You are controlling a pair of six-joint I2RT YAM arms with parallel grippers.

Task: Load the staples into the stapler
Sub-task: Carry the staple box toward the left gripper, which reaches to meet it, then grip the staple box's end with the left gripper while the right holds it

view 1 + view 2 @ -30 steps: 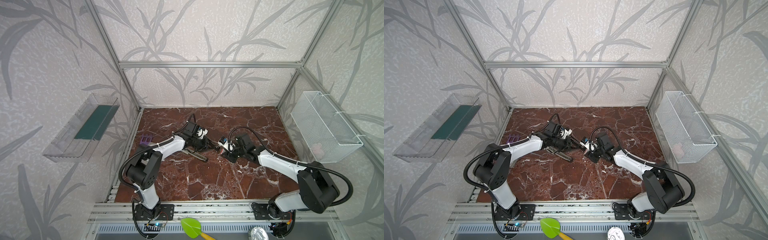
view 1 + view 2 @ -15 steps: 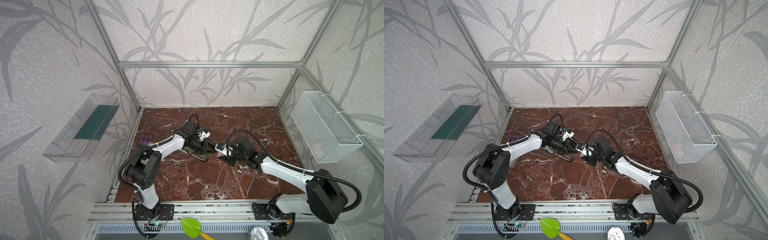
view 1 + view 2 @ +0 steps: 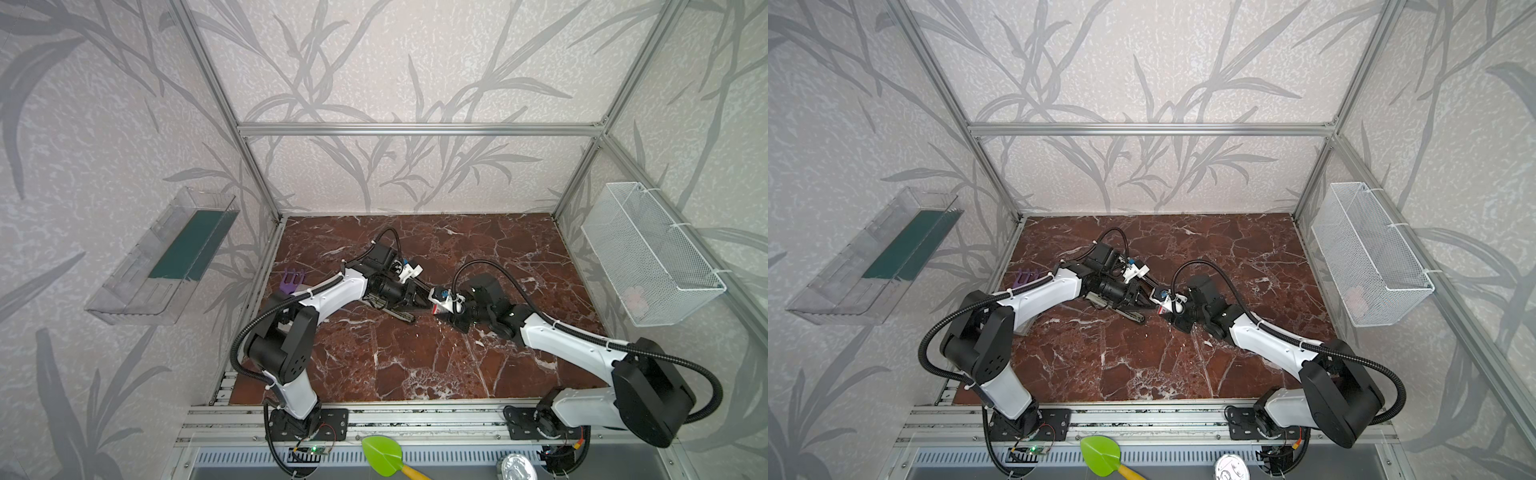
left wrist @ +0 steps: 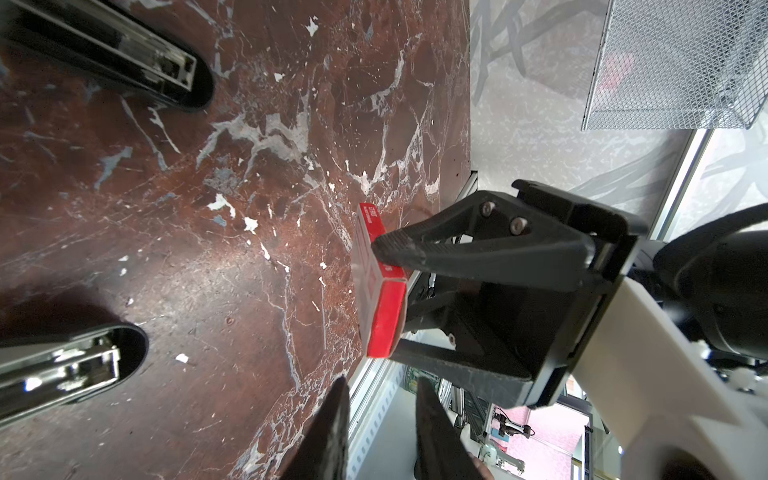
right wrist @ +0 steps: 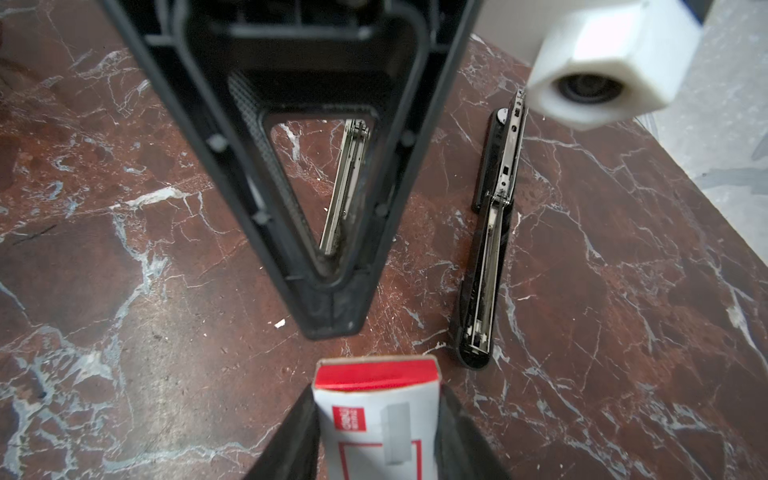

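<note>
Staples box (top views): the staples box [image 3: 441,302] [image 3: 1165,304] sits pinched in the right gripper [image 3: 437,306] [image 3: 1161,309], over the marble table [image 3: 415,365] near its middle.
Left gripper (top views): the left gripper [image 3: 424,298] [image 3: 1147,300] points at the box's end with its tips just beside it; how far it is open cannot be told here.
Stapler (top views): the stapler [image 3: 397,314] [image 3: 1128,316] lies open on the table, close to the box.
Left fingers (left wrist): the fingers [image 4: 332,432] are slightly spread with a clear gap between them. They hold nothing and touch nothing.
Right fingers (left wrist): they are closed on the box from two opposite sides, and its red edge shows between them.
Right fingers (right wrist): the fingers [image 5: 291,440] press on both long edges of the box, with the white printed face showing between them.
Left gripper (right wrist): its tip is just ahead of the box's red end, with a small gap between them.
Staplers (right wrist): the stapler's end is near the box. A second stapler [image 5: 347,187] shows through the left finger's frame.
</note>
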